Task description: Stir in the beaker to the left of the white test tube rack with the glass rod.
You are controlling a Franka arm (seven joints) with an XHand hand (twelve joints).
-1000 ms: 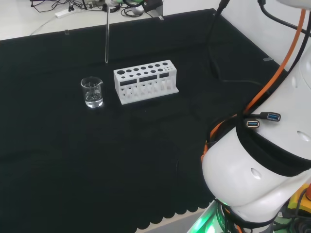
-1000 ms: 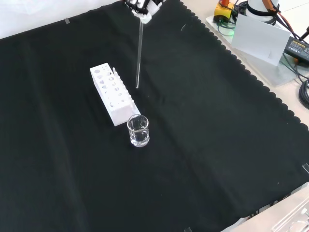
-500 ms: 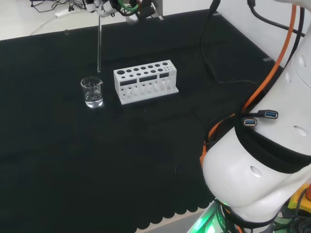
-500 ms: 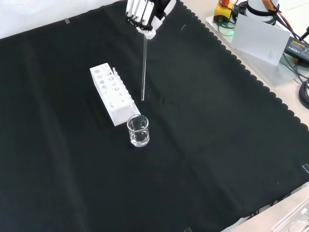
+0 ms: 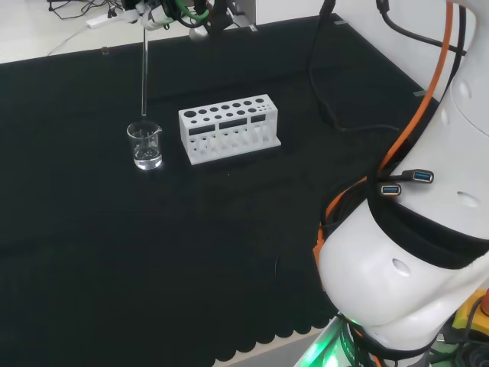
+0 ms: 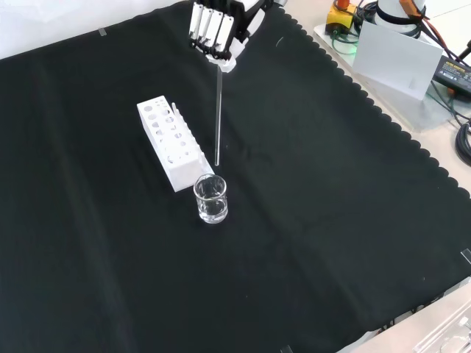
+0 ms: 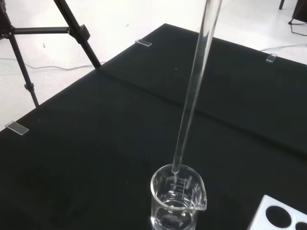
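Front view: hand [image 6: 218,29] pinching glass rod [image 6: 218,118] above beaker [image 6: 211,198]

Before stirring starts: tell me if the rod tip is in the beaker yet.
Not yet: the glass rod tip hangs just above the beaker rim, held by the hand.

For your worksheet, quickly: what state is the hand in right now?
Hand: shut on the rod, held upright above the beaker.

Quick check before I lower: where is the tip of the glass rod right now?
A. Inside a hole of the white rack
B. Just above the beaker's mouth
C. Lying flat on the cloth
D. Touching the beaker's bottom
B: the glass rod, held by the robot hand, hangs upright with its tip just over the rim of the beaker, beside the white rack.
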